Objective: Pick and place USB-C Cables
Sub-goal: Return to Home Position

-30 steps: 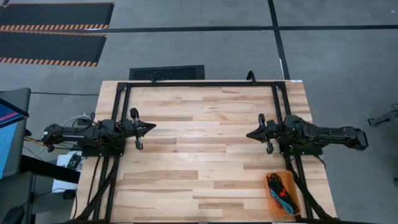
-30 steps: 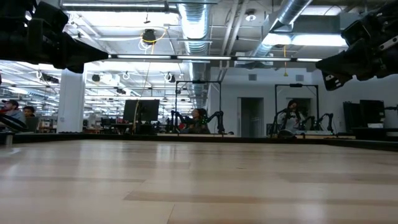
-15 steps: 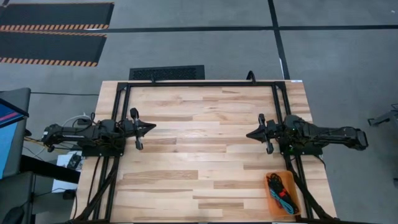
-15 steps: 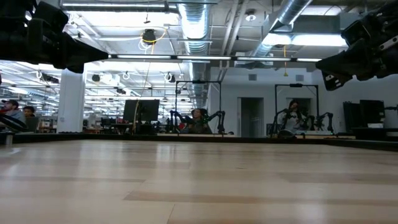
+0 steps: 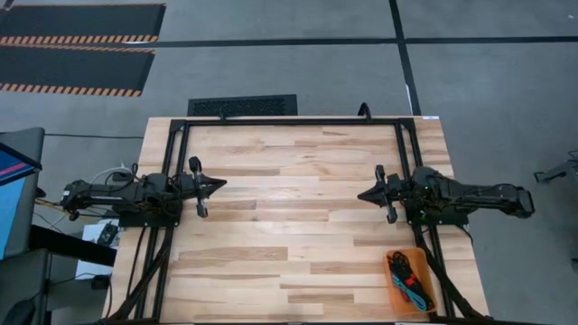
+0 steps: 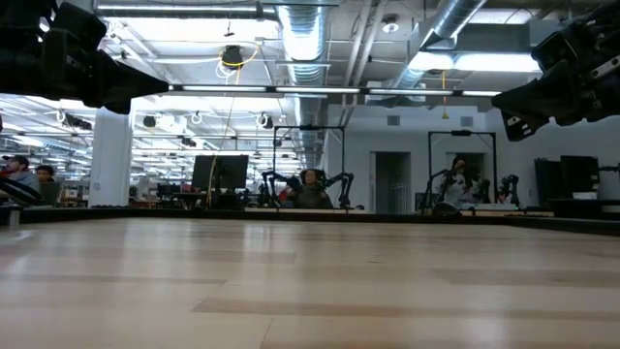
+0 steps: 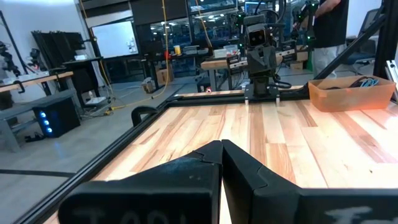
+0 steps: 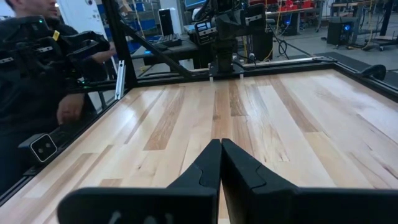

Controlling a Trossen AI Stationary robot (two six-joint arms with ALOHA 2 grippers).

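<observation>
Left gripper (image 5: 222, 184) and right gripper (image 5: 360, 194) sat closed, empty, parked apart, evidently because the cables (image 5: 408, 278) lay in the orange bin (image 5: 393, 291).

The USB-C cables (image 5: 405, 275) are all lying together as one loose tangle inside the orange bin (image 5: 421, 262), and that bin is sitting at the bench (image 5: 289, 226) corner on the right arm's side. Black loops are crowding one end of the bin, with red and teal strands running through the heap. From the left wrist view, a few loops (image 7: 365, 80) are just peeking over the bin's rim (image 7: 348, 87).
</observation>
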